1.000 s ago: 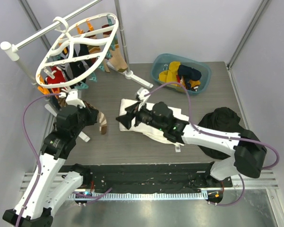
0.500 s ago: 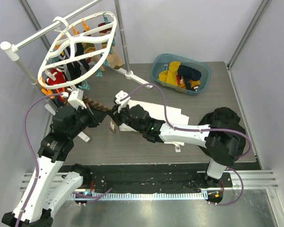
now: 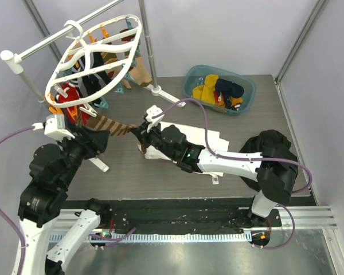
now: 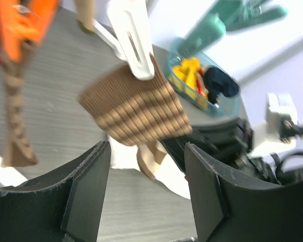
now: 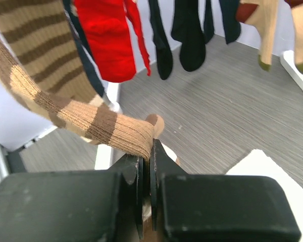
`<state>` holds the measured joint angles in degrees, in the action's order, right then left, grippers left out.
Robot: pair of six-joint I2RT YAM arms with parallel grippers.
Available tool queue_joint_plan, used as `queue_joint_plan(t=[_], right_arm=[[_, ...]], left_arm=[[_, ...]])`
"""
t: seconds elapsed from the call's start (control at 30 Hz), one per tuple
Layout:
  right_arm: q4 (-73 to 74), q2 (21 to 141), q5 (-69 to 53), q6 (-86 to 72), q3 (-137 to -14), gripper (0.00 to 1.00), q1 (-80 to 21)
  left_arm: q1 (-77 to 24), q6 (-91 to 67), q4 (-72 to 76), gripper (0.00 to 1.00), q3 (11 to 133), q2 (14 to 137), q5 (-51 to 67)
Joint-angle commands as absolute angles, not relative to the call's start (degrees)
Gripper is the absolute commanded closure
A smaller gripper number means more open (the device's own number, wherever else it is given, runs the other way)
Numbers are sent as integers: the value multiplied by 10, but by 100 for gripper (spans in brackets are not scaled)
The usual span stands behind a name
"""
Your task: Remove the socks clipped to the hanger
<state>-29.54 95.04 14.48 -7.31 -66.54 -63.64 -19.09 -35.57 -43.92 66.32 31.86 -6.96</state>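
The white oval hanger (image 3: 139,35) hangs at the back left with several socks clipped under it. A brown-and-tan striped sock (image 3: 112,124) stretches from the hanger down to my right gripper (image 3: 139,135), which is shut on its toe end. The right wrist view shows the jaws (image 5: 150,151) pinched on that striped sock (image 5: 91,121), with a red sock (image 5: 108,40) and black socks (image 5: 187,35) dangling behind. My left gripper (image 3: 103,139) is open just left of the sock. In its wrist view the gripper (image 4: 147,166) holds nothing, and the striped sock (image 4: 136,113) hangs from a white clip (image 4: 134,43).
A teal basin (image 3: 219,89) with yellow and dark socks sits at the back right. A white cloth (image 3: 189,134) lies under the right arm, and a black garment heap (image 3: 269,146) is at the right. The white pole stand (image 3: 23,57) carries the hanger.
The left gripper has opened, let go of the striped sock and drawn back to the left. The right gripper moved left and shut on the sock's end, pulling it taut.
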Motion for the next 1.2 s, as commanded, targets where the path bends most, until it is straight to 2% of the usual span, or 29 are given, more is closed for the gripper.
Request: queue_joint_plan(t=[0.0,0.47,0.67,0.83,0.97,1.17], right_arm=[[-320,915,131,-91,-670,99,-646],[-319,918,119,-98,-670,99,-653],[-328,929,95,-96,-672,99,-657],[-354,940,27,-126,-674,99,-657],[-398,944,-18,-168,-669,99,-657],[-405,963,-13,-180,-675,99,-658]], left_arm=[[-189,-312,-489,39,734,355,-159],[-188,-287,-507,39,835,408,-231],[-189,-273,-480,41,830,410,-229],[-188,-228,-411,41,795,395,-172],[-189,-218,-402,41,765,390,-200],[-189,-244,-431,44,780,386,-269]])
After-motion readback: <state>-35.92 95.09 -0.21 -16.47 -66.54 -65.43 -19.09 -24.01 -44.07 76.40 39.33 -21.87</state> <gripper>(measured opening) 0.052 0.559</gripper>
